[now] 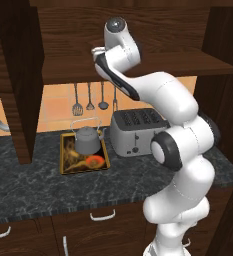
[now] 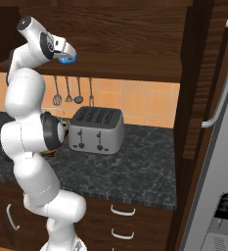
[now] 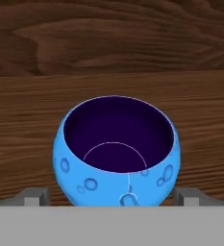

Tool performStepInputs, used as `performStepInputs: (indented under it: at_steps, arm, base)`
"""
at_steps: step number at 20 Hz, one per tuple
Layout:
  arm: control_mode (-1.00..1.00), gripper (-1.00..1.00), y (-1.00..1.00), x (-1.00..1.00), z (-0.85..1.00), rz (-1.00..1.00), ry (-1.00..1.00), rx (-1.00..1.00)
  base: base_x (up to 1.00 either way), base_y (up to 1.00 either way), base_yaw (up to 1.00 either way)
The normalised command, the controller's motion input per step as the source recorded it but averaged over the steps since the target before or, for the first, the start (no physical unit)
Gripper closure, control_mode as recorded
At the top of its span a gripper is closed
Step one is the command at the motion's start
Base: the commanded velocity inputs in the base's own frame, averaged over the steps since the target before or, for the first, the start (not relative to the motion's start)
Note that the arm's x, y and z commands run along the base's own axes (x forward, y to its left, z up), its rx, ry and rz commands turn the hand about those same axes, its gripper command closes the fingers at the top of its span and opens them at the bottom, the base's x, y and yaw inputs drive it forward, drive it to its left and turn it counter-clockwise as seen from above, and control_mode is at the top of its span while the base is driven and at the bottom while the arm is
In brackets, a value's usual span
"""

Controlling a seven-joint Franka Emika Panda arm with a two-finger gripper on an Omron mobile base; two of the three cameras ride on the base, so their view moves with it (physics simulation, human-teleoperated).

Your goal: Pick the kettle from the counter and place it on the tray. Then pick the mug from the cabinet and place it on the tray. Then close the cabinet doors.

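two of the task's three steps remain unfinished, as we judge it; the squat grey metal kettle with its thin arched wire handle already stands on the flat rectangular tray with the gold-yellow rim, so the step in hand is the mug.

going left to right in the left base view, we see a tall dark brown cabinet door swung open, then the tray lying on the dark marbled stone counter with the kettle on its rear half and an orange-red patch of its picture bare in front, then the boxy silver toaster just beside the tray, with nothing in its slots that we can make out.

our two-finger gripper is up at the plank shelf of the dark brown wall cabinet; the small bright blue rounded mug sits upright on that shelf, between the fingers, its dark inside empty; the fingers stand wide, one on each side of the mug's body and apart from it, so nothing is held yet.

the next move, we think, calls for closing squarely on the rounded body, low enough that it won't squirt out, then lifting clear of the shelf and drawing back before descending to the tray's free front part beside the kettle; the doors come last.
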Motion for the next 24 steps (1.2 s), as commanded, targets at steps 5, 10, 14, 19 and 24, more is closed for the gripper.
performStepInputs:
  at_steps: [5,10,14,19,24]
  arm:
    - [-1.00,-1.00,0.00,-0.01,-0.04,0.00,0.01,0.01]
    - [-1.00,-1.00,0.00,-0.02,-0.07,0.00,0.00,0.04]
    - [-1.00,-1.00,-0.07,-0.14,-0.16,0.00,-0.03,0.05]
    - [-1.00,-1.00,-0.09,-0.17,-0.07,0.00,-0.10,0.06]
    - [-1.00,-1.00,-0.19,-0.10,-0.04,0.00,-0.08,0.04]
  base:
    - [0.00,0.00,0.00]
    - [0.00,0.00,0.00]
    - [0.00,0.00,0.00]
    - [0.00,0.00,0.00]
    - [0.00,0.00,0.00]
